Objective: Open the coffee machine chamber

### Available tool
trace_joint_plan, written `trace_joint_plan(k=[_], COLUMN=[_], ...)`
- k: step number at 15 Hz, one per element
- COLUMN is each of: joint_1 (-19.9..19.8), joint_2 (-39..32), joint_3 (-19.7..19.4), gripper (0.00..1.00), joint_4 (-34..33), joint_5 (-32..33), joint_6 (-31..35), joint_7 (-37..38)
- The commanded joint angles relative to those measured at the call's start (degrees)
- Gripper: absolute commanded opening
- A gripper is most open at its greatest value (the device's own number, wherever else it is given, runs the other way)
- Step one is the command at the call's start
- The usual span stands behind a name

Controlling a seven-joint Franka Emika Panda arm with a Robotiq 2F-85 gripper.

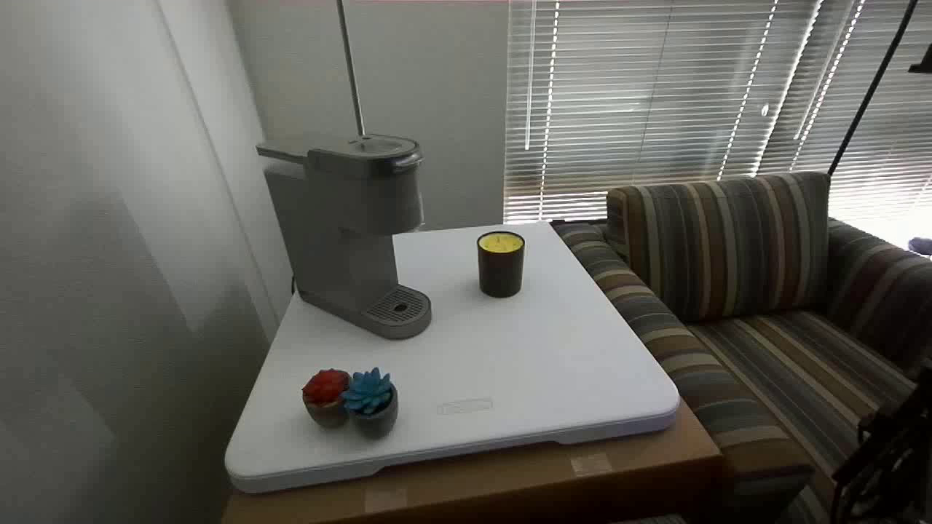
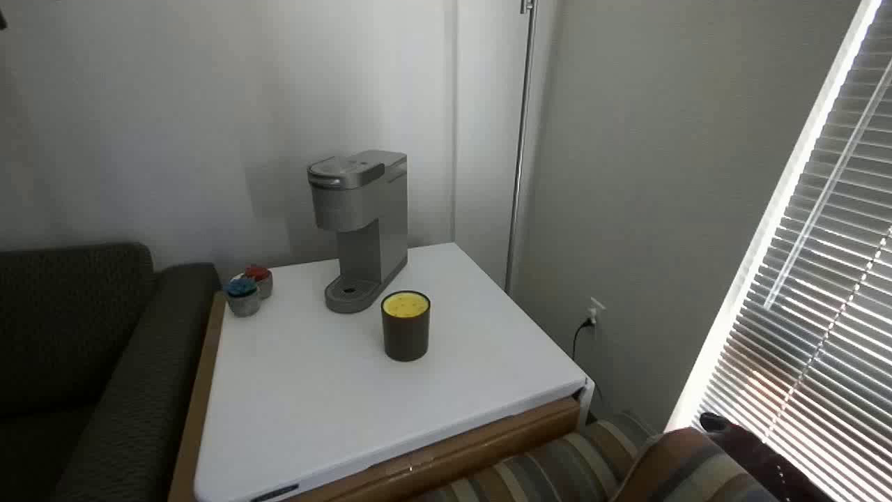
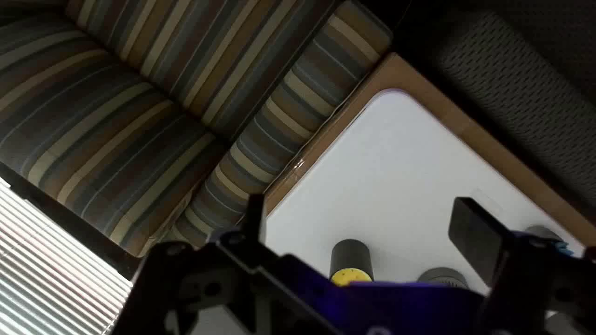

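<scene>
A striped armchair (image 1: 717, 251) and window blinds (image 1: 608, 87) suggest a home.

"I see a tall grey plastic coffee machine (image 1: 342, 218) and a flat white plastic bench (image 1: 553, 364)."

"And a round dark-brown jar (image 1: 500, 273), yellow on top."

"Anything brighter?"

"One spiky red potted plant (image 1: 326, 387), one spiky blue potted plant (image 1: 370, 397)."

"And the padded fabric armchair (image 1: 728, 284)?"

"Striped in tan, brown, maroon and blue-grey."

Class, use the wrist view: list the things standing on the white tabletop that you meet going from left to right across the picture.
Dark jar with a yellow top → the coffee machine's round base → potted blue succulent.
</scene>
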State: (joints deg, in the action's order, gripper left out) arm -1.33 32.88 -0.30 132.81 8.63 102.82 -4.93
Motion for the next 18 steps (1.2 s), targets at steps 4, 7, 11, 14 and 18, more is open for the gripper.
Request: trace_joint_plan(k=[4,7,11,14,18], joint_1=[0.6,1.3,2.1,2.6,4.4], joint_2=[-2.7,-5.8,-12.1,-17.0,-22.8], joint_3=[-0.3,-0.3,0.0,0.6,0.3], gripper=[1.00,1.00,1.00,1.00,1.00], joint_4=[-0.6,-0.9,-1.4,-2.0,-1.0], joint_5=[-1.0,-3.2,-7.3,-10.6,-19.0], joint_6=[4.0,8.8,17.1,22.8,31.8], joint_7=[2.3,3.3,5.3,7.8,8.0])
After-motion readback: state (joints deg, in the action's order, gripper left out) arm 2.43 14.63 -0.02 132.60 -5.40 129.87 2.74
